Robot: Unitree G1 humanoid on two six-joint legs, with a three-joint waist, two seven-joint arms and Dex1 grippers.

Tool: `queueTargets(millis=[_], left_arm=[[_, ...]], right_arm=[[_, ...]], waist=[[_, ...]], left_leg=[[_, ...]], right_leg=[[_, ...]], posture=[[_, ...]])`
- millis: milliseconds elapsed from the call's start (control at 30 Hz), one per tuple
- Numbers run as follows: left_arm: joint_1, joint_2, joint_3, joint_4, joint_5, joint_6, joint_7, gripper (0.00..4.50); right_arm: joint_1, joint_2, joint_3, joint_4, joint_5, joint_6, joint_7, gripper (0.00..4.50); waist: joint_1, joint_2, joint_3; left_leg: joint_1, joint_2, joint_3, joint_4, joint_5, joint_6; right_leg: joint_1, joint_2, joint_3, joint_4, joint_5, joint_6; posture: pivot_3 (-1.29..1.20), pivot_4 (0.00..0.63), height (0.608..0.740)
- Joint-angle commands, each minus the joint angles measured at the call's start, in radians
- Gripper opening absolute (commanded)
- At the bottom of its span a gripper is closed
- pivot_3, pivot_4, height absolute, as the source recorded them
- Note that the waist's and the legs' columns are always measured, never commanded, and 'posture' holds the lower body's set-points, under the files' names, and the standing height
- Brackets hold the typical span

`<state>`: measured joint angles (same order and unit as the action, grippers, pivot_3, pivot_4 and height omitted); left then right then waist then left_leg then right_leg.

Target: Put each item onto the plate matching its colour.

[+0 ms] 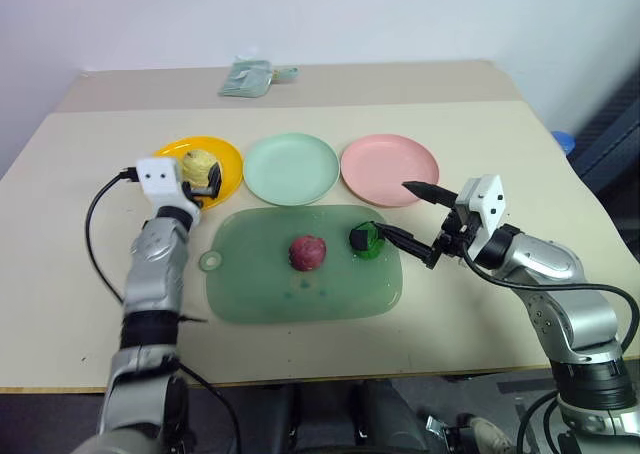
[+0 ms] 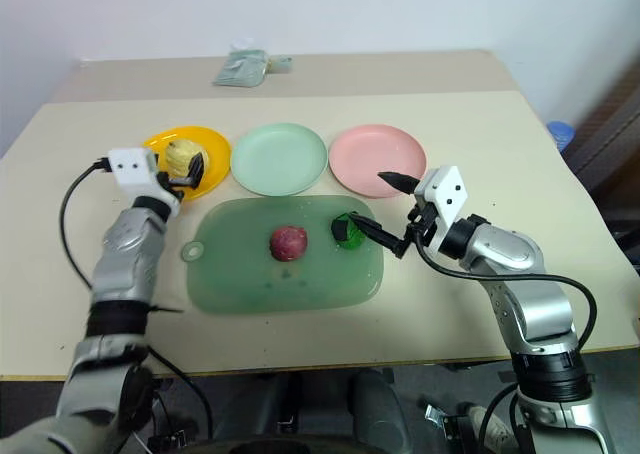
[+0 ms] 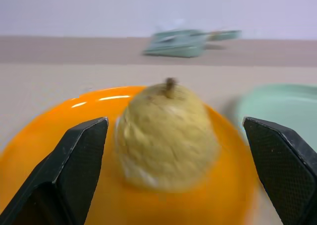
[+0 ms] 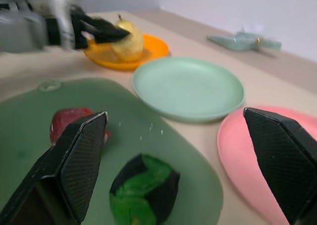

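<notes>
While the head views look down on the whole beige table [image 1: 80, 304], the wrist views add close detail. At left of centre in the left eye view, the left gripper [image 1: 209, 184] sits at the yellow-orange plate [image 1: 228, 156], its fingers spread to either side of the pale yellow pear [image 1: 196, 163], which stands on that plate; the left wrist view shows clear gaps between both fingers and the pear's sides, plus its small stalk, so the fruit is released. Next along the row lie the mint green plate [image 1: 291, 168] and the pink plate [image 1: 389, 169], both bare. Below them the large green tray [image 1: 250, 294] carries the dark red-purple lump [image 1: 308, 253] near its middle and the green ball with black patch [image 1: 366, 239] at its right edge. Right of the tray, the right gripper [image 1: 400, 212] stands wide apart, grasping nothing; its wrist view frames the ball between the fingers. At upper centre, a folded green packet [image 1: 248, 77] lies near the table's far edge.
</notes>
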<state>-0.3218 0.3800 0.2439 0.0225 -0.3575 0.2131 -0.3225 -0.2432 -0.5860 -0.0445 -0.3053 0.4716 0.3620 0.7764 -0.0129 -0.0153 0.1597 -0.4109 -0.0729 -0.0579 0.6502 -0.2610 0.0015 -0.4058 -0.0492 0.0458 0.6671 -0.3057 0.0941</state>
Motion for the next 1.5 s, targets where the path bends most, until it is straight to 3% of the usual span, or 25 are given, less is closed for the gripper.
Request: queueTargets(millis=[33, 400, 667, 767, 833, 1000, 1100, 1267, 1500], left_arm=[[0.121, 0.088, 0.006, -0.237, -0.149, 0.058, -0.215, 4.45], [0.387, 0.374, 0.121, -0.366, -0.340, 0.054, -0.720, 4.45], [0.407, 0.425, 0.129, -0.391, -0.367, 0.076, -0.800, 4.45], [0.418, 0.422, 0.123, -0.416, -0.377, 0.092, -0.800, 4.50], [0.426, 0.414, 0.126, -0.422, -0.379, 0.094, -0.794, 4.50], [0.425, 0.377, 0.148, -0.441, -0.421, 0.137, -0.709, 4.50], [0.422, 0.338, 0.157, -0.452, -0.449, 0.172, -0.629, 4.50], [0.408, 0.220, 0.099, -0.537, -0.380, 0.216, -0.365, 4.50], [0.410, 0.128, 0.068, -0.647, -0.301, 0.214, -0.170, 4.50]], right_arm=[[-0.024, 0.018, 0.018, 0.025, -0.009, 0.011, -0.003, 4.50], [-0.071, 0.078, 0.109, 0.225, -0.088, -0.012, 0.023, 4.50], [-0.086, 0.100, 0.122, 0.296, -0.125, -0.032, 0.049, 4.50], [-0.093, 0.110, 0.113, 0.292, -0.119, -0.025, 0.051, 3.20], [-0.095, 0.114, 0.110, 0.288, -0.126, -0.032, 0.046, 2.26], [-0.141, 0.147, 0.090, 0.276, -0.104, -0.029, 0.032, 2.26], [-0.241, 0.195, 0.081, 0.342, -0.105, -0.038, 0.012, 2.26], [-0.559, 0.326, 0.104, 0.798, -0.218, -0.238, -0.049, 2.26], [-0.865, 0.465, 0.080, 1.385, -0.325, -0.534, -0.118, 2.26]], waist=[[0.003, 0.001, -0.001], [0.020, 0.003, -0.001], [0.018, 0.003, -0.001], [0.016, 0.003, -0.001], [0.014, 0.003, -0.001], [0.012, 0.003, -0.001], [0.000, 0.003, -0.001], [-0.008, 0.003, -0.001], [-0.007, 0.003, -0.001]], left_leg=[[0.000, 0.000, 0.000, 0.000, 0.000, 0.001], [0.002, 0.000, 0.000, -0.001, -0.002, 0.004], [0.002, 0.000, 0.000, -0.001, -0.002, 0.004], [0.002, 0.000, 0.000, -0.001, -0.002, 0.004], [0.002, 0.000, 0.000, -0.001, -0.002, 0.004], [0.002, 0.000, 0.000, -0.002, -0.002, 0.004], [0.002, 0.000, 0.000, -0.002, -0.002, 0.004], [0.002, 0.000, 0.000, -0.002, -0.002, 0.003], [0.002, 0.000, 0.000, -0.001, 0.001, -0.002]], right_leg=[[0.001, 0.000, 0.000, 0.000, 0.000, 0.000], [0.002, -0.001, -0.001, -0.002, 0.001, -0.002], [0.002, -0.001, -0.002, -0.002, 0.001, -0.002], [0.002, -0.001, -0.002, -0.002, 0.001, -0.002], [0.002, -0.001, -0.002, -0.002, 0.001, -0.002], [0.002, -0.001, -0.002, -0.002, 0.001, -0.002], [0.002, -0.001, -0.002, -0.002, 0.001, -0.002], [0.001, 0.000, -0.002, 0.000, 0.001, -0.002], [0.001, 0.000, -0.002, -0.001, 0.001, -0.002]], posture=[[0.00, 0.150, 0.740], [0.00, 0.150, 0.740], [0.00, 0.150, 0.740], [0.00, 0.150, 0.740], [0.00, 0.150, 0.740], [0.00, 0.150, 0.740], [0.00, 0.150, 0.740], [0.00, 0.150, 0.740], [0.00, 0.150, 0.740]])
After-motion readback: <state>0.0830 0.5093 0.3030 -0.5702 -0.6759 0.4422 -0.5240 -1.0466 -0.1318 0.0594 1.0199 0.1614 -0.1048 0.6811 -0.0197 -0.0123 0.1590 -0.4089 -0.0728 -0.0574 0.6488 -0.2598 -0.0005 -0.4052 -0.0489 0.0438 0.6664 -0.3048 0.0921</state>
